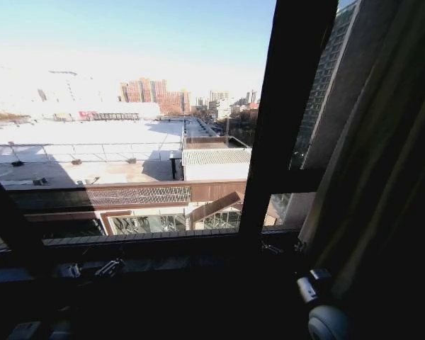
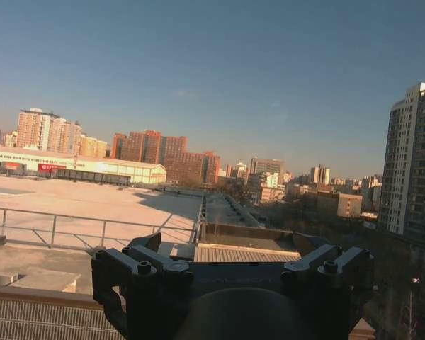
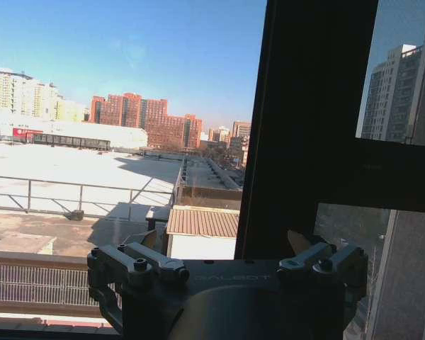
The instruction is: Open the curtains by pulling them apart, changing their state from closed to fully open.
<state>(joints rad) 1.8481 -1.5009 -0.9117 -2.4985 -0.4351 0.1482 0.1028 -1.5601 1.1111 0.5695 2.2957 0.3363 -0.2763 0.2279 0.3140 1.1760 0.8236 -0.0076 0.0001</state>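
Curtains (image 1: 382, 177) hang bunched at our right beside the window frame (image 1: 280, 120); both our grippers (image 2: 230, 265) (image 3: 223, 258) stand spread, empty.

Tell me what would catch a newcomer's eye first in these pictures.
The bright city view through the uncovered window glass dominates. A dark window frame bar stands right of centre, and a sheer curtain panel hangs bunched at the far right. The right arm sits low beside that panel.
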